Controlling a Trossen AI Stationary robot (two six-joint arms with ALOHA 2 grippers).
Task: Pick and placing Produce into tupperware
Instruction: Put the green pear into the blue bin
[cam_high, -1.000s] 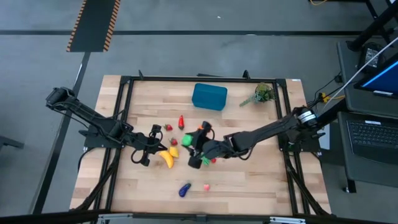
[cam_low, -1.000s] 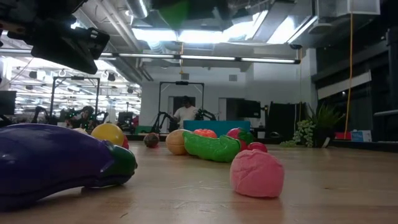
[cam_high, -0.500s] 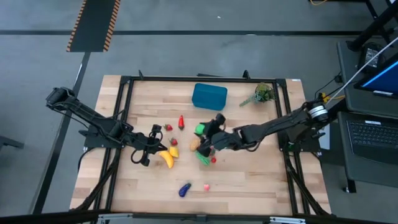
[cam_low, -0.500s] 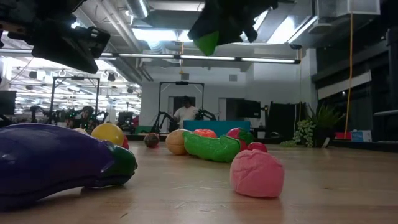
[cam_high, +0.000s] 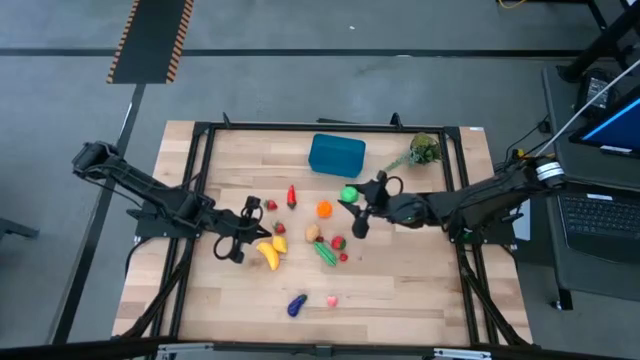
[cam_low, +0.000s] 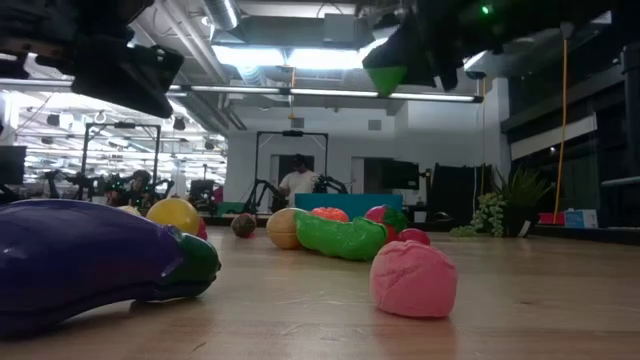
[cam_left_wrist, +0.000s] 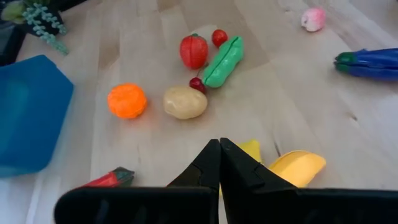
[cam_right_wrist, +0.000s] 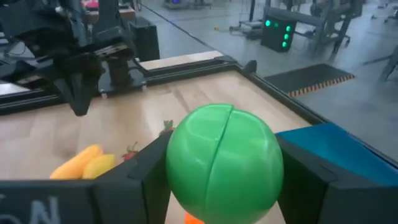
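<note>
My right gripper (cam_high: 352, 198) is shut on a round green toy fruit (cam_right_wrist: 224, 165) and holds it in the air between the produce and the teal-blue tub (cam_high: 336, 154), which stands near the table's far edge. The other produce lies mid-table: orange (cam_high: 324, 209), potato (cam_high: 312, 233), green pod (cam_high: 326, 253), red pepper (cam_high: 291, 195), bananas (cam_high: 268, 252), purple eggplant (cam_high: 296, 305) and a pink piece (cam_high: 332, 299). My left gripper (cam_left_wrist: 219, 149) is shut and hovers just left of the bananas, touching nothing. My right gripper pinches the green fruit at its two opposite sides (cam_right_wrist: 174, 168), one dark finger (cam_right_wrist: 146, 177) on each side. The fingers come at it roughly level from the table's right. The fruit is lifted clear of the table, high above the other pieces (cam_low: 390, 68).
A leafy plant sprig (cam_high: 420, 152) lies right of the tub near the far edge. A black frame (cam_high: 330, 127) runs round the table. Bare wood shows at the table's near left and along the right side. People and equipment show in the room beyond.
My right gripper, shut on the green fruit, has travelled level from over the produce pile toward the table's far edge and right, closer to the tub. The produce under its former place now shows.
</note>
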